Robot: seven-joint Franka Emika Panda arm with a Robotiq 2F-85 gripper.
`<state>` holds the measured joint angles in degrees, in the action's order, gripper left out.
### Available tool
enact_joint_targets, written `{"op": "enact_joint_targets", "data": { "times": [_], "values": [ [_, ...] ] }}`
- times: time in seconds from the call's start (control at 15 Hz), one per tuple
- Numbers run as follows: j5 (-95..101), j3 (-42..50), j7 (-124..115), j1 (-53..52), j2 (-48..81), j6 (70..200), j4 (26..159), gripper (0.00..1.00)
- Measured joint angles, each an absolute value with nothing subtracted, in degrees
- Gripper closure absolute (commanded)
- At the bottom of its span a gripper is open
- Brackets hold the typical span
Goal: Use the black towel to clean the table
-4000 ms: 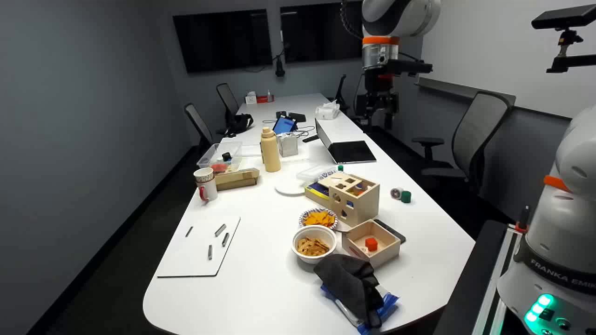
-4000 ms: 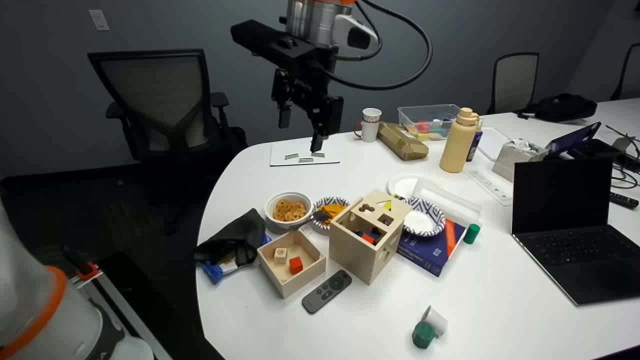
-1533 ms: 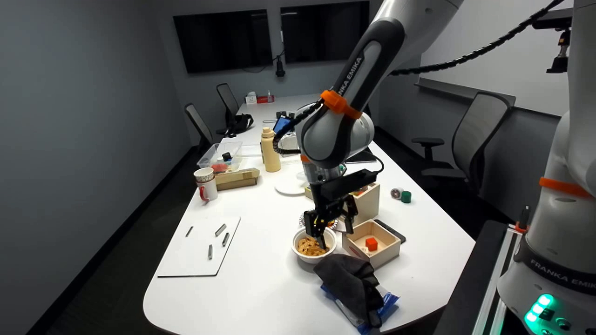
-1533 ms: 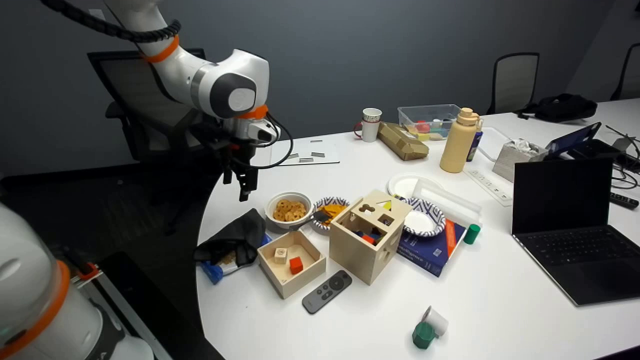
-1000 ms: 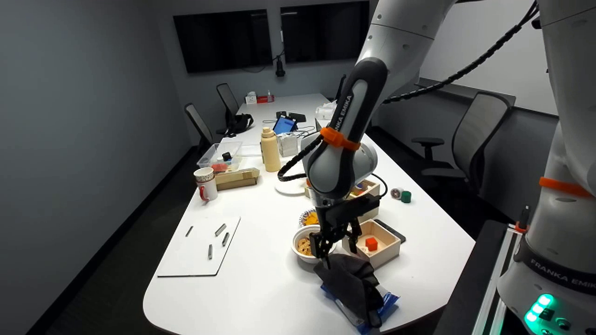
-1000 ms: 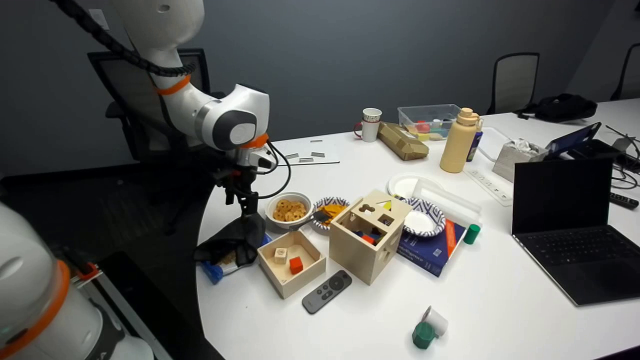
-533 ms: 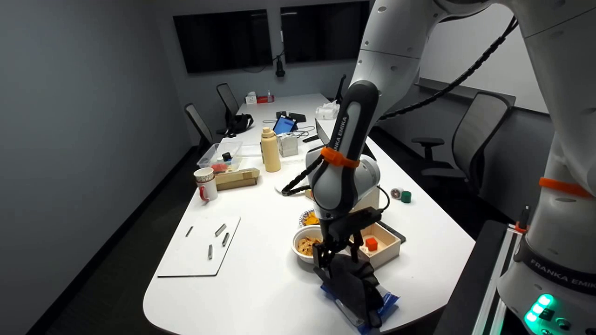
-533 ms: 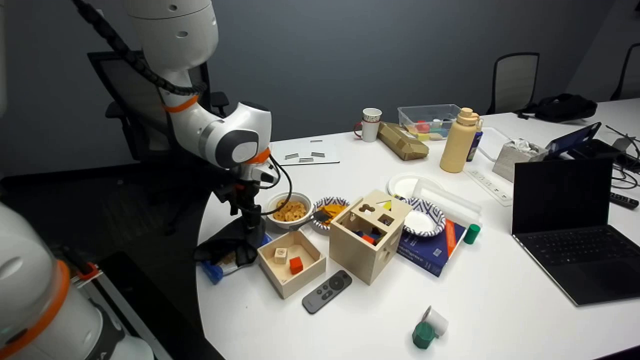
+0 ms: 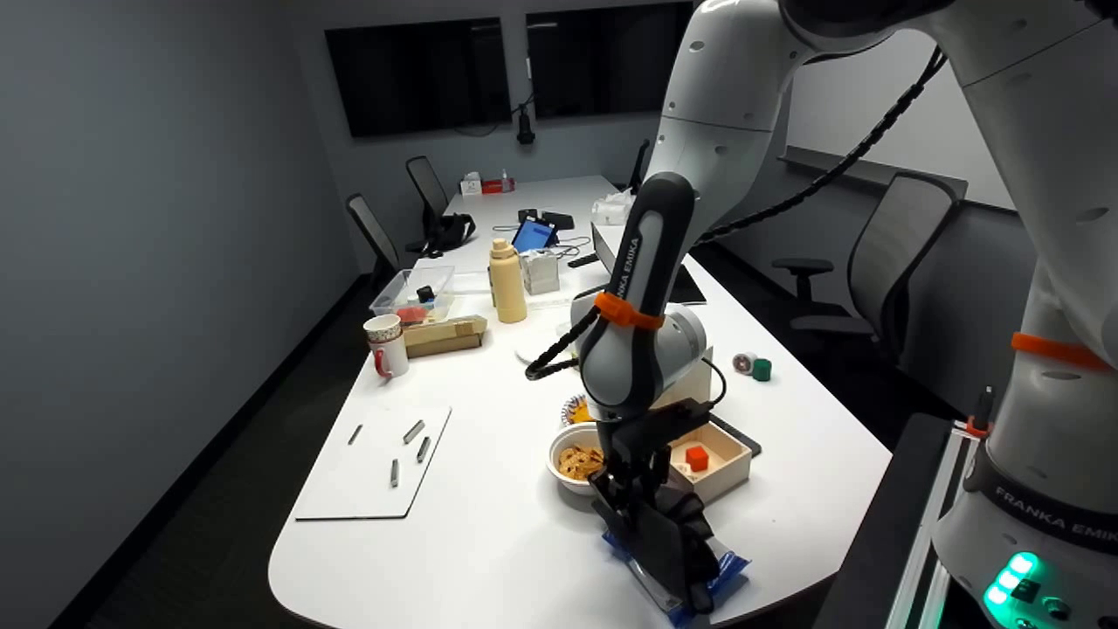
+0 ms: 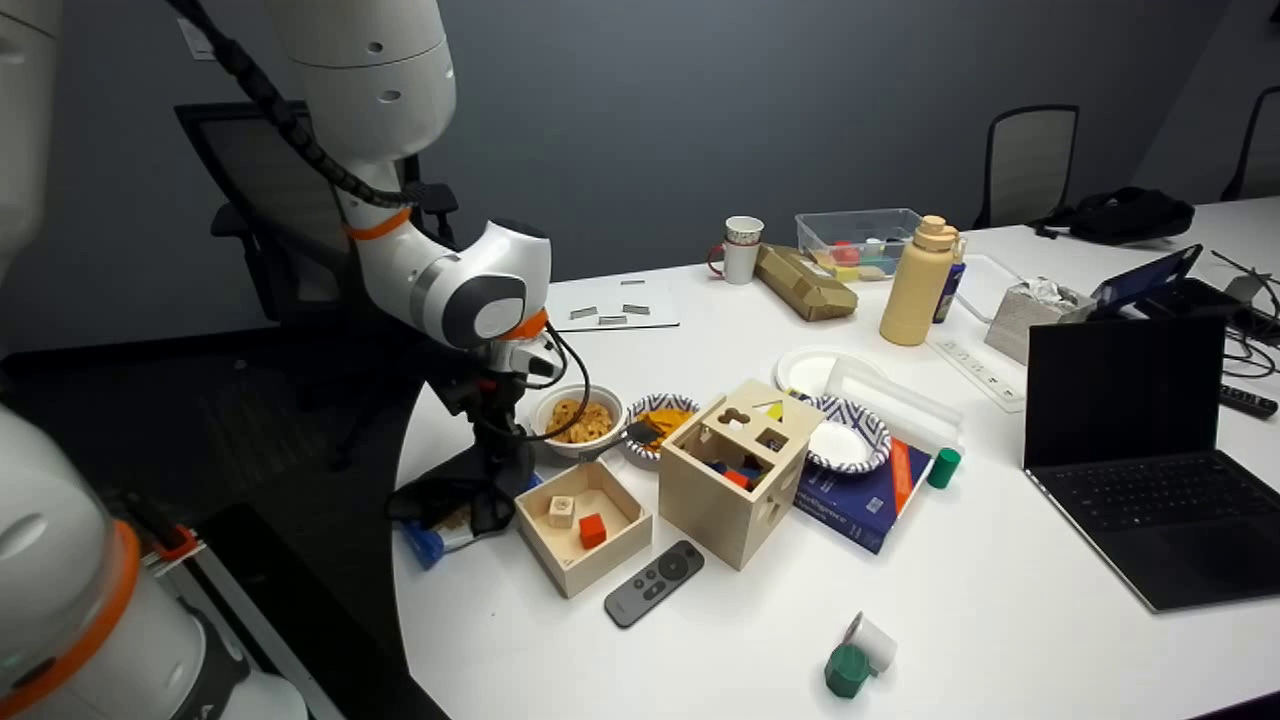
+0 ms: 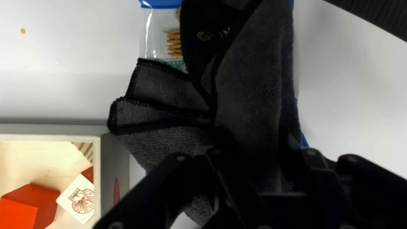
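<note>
The black towel (image 11: 248,76) lies folded and rumpled over a blue and clear snack bag (image 11: 157,35). In both exterior views the towel (image 9: 659,555) (image 10: 450,490) rests at the near end of the white table (image 9: 472,542). My gripper (image 11: 254,143) points down into the towel, its jaws partly closed on either side of a cloth fold. Black on black, the fingertips are buried and dark, so how firmly they press is unclear. A small yellowish crumb (image 11: 23,31) sits on the table in the wrist view.
Right beside the towel stands a shallow wooden box (image 9: 729,485) with a red block (image 9: 696,458). A white bowl (image 9: 566,480) of cookies touches close by the gripper. Behind are a wooden shape-sorter (image 10: 700,500) and a remote (image 10: 655,583). The table edge (image 10: 397,590) runs near the bag.
The arm has come down from high over the table to the towel. Over the last half second the jaws have narrowed, and the towel has bunched up between the fingers.
</note>
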<state>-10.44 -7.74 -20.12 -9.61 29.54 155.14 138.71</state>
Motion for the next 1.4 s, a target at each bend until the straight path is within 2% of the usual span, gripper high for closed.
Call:
{"op": "enact_joint_targets", "data": {
  "times": [0.07,0.2,0.67,1.4],
  "values": [
    [-10.42,-7.64,-20.11,-9.62,29.66,155.13,138.47,0.96],
    [-10.23,-7.26,-19.96,-9.70,29.68,154.80,138.03,1.00],
    [-9.97,-6.88,-18.49,-9.67,27.16,147.58,135.10,0.98],
    [3.32,-0.52,-36.93,-9.40,5.69,124.54,134.48,0.98]
  ]
}}
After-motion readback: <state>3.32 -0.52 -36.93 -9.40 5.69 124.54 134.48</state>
